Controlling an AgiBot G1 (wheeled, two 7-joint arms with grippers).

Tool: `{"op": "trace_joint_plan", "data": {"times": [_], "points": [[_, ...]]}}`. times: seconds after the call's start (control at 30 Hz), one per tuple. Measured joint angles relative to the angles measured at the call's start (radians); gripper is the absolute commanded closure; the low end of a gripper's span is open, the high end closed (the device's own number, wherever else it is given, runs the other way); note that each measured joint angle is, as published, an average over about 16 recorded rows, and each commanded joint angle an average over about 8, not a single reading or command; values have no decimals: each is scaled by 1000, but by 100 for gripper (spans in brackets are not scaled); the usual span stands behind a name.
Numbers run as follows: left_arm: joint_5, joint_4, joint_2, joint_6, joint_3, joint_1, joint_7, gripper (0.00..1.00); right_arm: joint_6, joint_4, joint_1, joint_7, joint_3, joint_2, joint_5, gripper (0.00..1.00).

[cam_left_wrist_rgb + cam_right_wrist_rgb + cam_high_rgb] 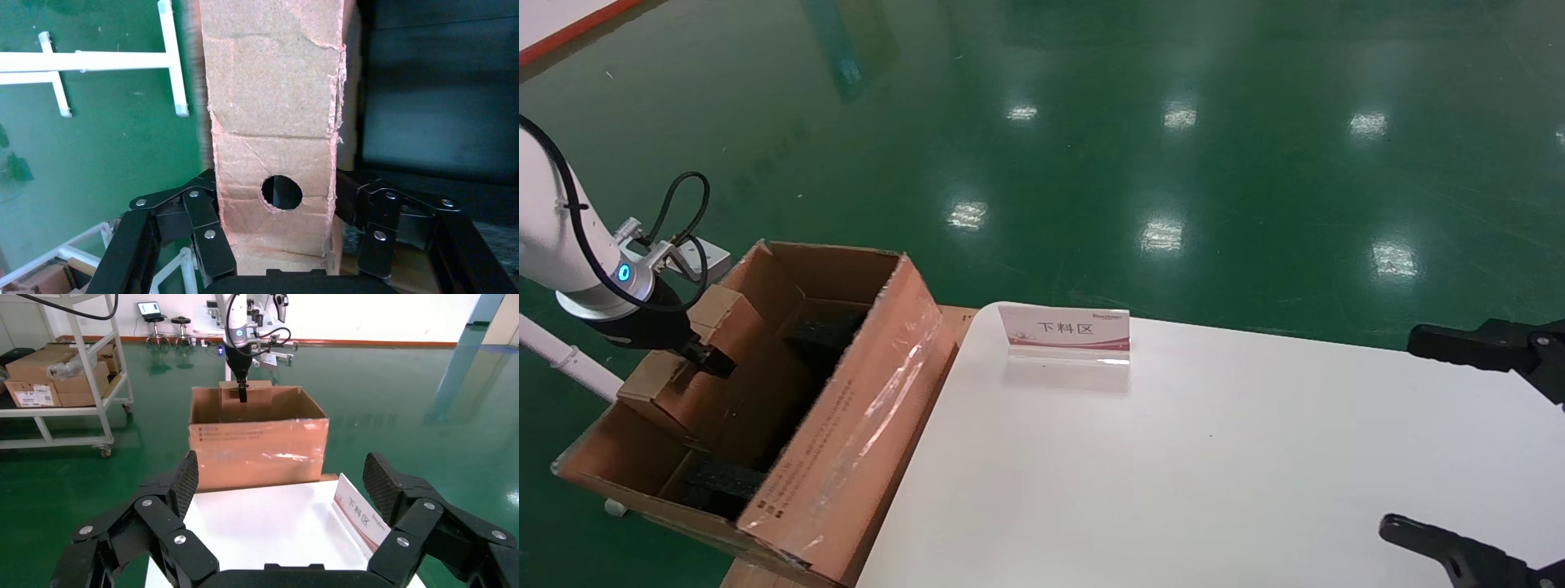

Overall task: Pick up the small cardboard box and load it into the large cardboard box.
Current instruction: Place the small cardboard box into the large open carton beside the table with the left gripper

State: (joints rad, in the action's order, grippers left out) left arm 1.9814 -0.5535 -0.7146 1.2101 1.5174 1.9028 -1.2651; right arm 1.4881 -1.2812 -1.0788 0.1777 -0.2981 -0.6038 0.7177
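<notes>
- The right gripper (1459, 441) is hovering over the near right of the white table (1214, 457), jaws spread wide and holding nothing.
- A sign (1065, 333) is standing at the table's far edge.
- The left gripper (700, 353), jaws clamping the small cardboard box (695, 363), is holding it tilted inside the large cardboard box (846, 425) at the left.

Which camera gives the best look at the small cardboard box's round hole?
The left wrist view: the small cardboard box fills it, hole facing the camera, left gripper shut on it. The head view shows the box's side only; the right wrist view shows it distant inside the large cardboard box.
</notes>
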Motion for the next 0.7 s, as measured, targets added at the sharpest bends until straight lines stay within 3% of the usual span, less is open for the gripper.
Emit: {"op": "trace_joint_plan", "data": {"times": [0.7], "points": [[-6,-10,6,3,-4,9,5,0,0,0,0,0,0,0,0,0]]}}
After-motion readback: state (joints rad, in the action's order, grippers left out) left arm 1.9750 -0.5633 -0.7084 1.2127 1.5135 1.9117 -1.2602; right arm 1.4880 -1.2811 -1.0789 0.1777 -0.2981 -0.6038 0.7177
